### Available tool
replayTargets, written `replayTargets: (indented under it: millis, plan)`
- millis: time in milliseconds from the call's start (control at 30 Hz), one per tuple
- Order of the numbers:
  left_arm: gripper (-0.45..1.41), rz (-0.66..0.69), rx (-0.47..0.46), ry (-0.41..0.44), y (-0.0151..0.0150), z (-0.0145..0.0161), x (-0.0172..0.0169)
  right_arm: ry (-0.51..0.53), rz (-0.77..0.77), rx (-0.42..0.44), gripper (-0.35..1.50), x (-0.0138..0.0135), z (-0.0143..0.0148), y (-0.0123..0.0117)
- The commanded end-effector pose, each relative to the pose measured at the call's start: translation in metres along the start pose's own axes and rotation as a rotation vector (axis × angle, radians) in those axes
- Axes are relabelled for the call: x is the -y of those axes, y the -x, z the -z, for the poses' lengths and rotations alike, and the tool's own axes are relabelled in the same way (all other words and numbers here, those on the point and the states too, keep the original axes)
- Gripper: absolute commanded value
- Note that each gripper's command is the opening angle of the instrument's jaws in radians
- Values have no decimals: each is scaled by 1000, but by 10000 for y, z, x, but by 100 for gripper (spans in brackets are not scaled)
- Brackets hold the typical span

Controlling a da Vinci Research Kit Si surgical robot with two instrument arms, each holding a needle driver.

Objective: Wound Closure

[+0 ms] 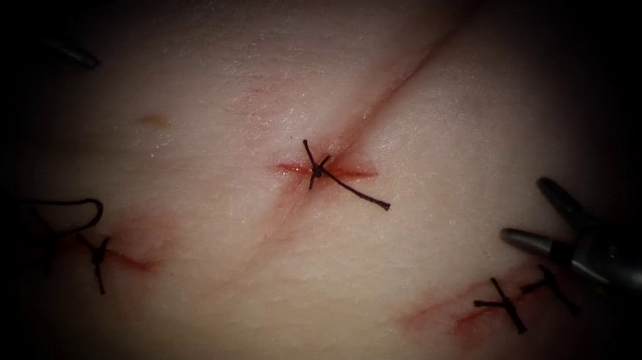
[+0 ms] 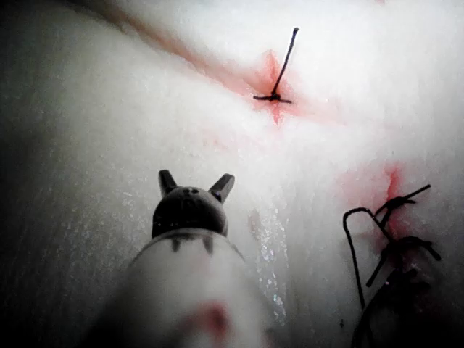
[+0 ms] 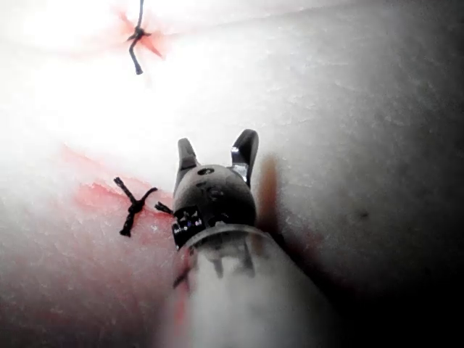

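Note:
The tissue (image 1: 217, 91) carries a cut (image 1: 403, 79) that runs from upper right down to lower left. A tied knot (image 1: 317, 170) with short cut ends sits on the cut at the centre. My right tool (image 1: 530, 212) hovers right of the cut with its jaws open and nothing between them; the right wrist view shows this tool (image 3: 216, 148) the same way. At the far upper left, the dim tip of my left tool (image 1: 79, 56) lies left of the cut. In the left wrist view, this tool (image 2: 196, 181) stands open and holds nothing.
Another knot (image 1: 99, 254) sits lower left, with a loose loop of thread (image 1: 78, 206) beside it. Two more knots (image 1: 505, 304) lie on a red mark just below the right tool. Red fluid (image 1: 350, 172) stains the tissue around the stitches.

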Motion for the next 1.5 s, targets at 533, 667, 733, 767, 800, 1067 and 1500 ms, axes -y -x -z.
replayTargets:
  millis: [533,667,733,767,800,1067,1500]
  plan:
    - [34,39,129,-333,-97,-143,-103,-118,174,-6,106,32,-14,-48]
    - [37,-22,132,-428,-101,-171,-116,-128,204,-4,104,42,-24,-54]
    - [42,-21,137,-456,-103,-183,-119,-130,221,14,104,46,-29,-57]
    - [49,-26,149,-464,-104,-188,-121,-130,227,20,104,48,-31,-58]
    - [54,-24,162,-476,-105,-195,-122,-132,233,27,104,49,-33,-59]
    - [71,-51,280,-552,-103,-232,-121,-123,246,51,103,50,-36,-59]
    - [46,-85,369,-611,-83,-281,-119,-113,249,58,101,47,-32,-57]
